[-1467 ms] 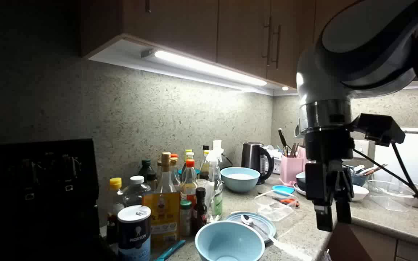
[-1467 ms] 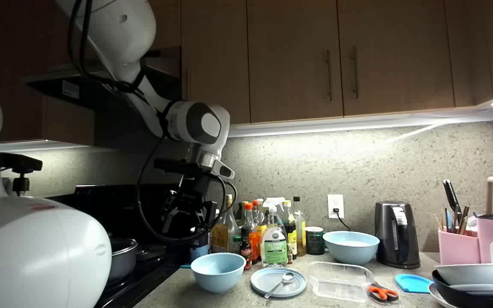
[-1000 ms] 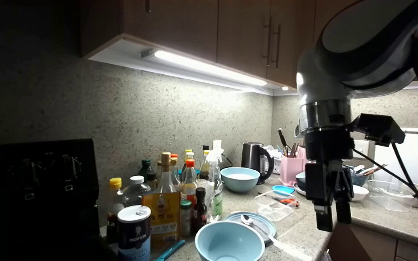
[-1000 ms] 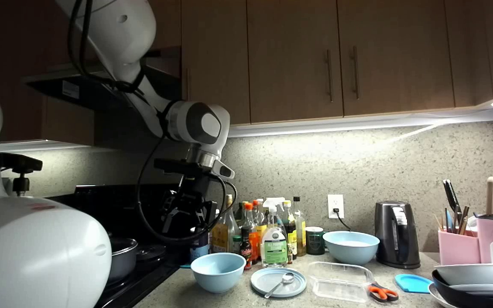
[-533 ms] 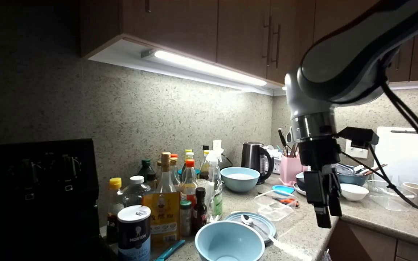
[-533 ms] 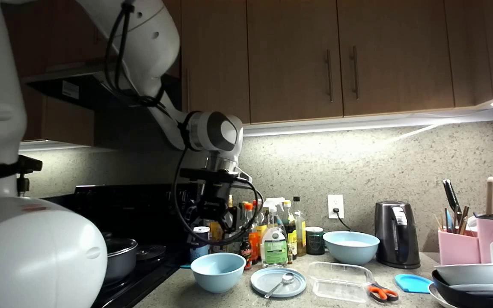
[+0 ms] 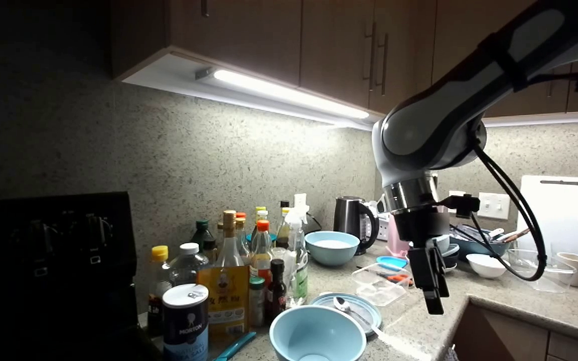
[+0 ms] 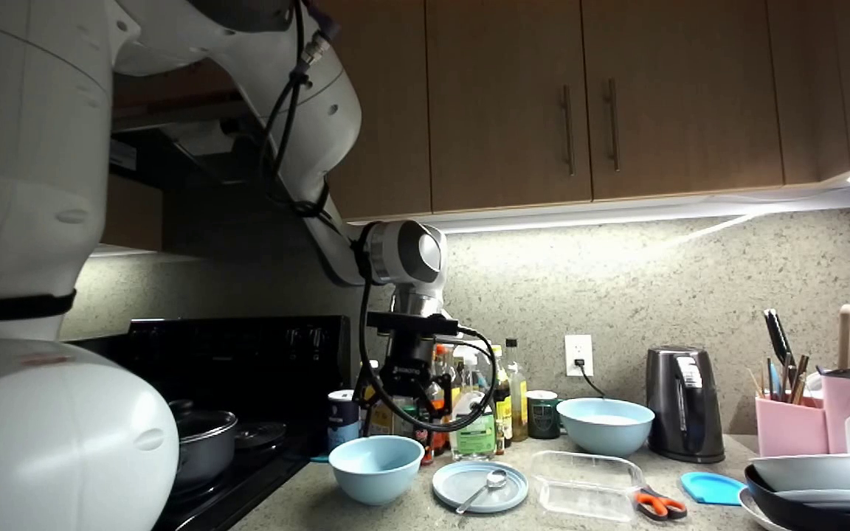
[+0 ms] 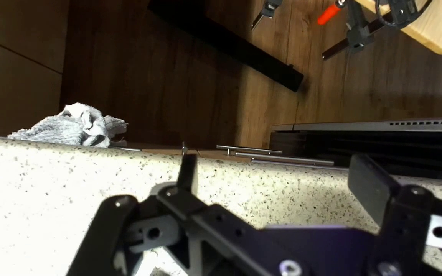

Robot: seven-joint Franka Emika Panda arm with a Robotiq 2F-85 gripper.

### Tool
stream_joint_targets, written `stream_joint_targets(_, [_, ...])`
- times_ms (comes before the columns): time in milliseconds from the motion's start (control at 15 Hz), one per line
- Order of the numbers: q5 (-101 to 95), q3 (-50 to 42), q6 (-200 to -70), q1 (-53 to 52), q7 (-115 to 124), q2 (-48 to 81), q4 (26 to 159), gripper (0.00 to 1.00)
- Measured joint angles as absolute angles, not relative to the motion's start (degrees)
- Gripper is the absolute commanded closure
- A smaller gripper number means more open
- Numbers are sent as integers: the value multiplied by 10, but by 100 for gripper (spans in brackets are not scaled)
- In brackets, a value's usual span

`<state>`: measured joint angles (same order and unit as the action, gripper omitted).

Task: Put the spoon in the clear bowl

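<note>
A metal spoon (image 8: 495, 480) lies on a flat pale-blue plate (image 8: 446, 490), its handle over the rim; it also shows in the other exterior frame (image 7: 341, 304). A mid-sized light-blue bowl (image 8: 375, 481) with a lighter rim stands beside the plate and looks opaque. No round see-through blue-tinted bowl shows plainly, so I cannot tell which is the clear bowl. My gripper (image 9: 277, 178) is open with nothing between its fingers, above the counter's front edge. In an exterior view the gripper (image 7: 438, 300) hangs apart from the spoon. The spoon is out of the wrist view.
A larger light-blue bowl (image 8: 606, 431) stands by the kettle (image 8: 685, 413). A see-through rectangular container (image 8: 587, 501) and scissors (image 8: 660, 505) lie right of the plate. Several bottles (image 7: 229, 250) stand behind the near bowl. A see-through vessel (image 7: 540, 273) stands farther along the counter.
The arm stayed still at first, then swung over the last second or so, bringing the gripper closer to the plate in both exterior views. Spoon, plate and bowls have not moved.
</note>
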<state>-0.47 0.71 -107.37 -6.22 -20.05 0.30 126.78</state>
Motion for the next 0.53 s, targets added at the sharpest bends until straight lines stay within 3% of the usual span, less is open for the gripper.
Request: stream_joint_targets(533, [19, 4, -1221, -39, -144, 58, 1251, 0])
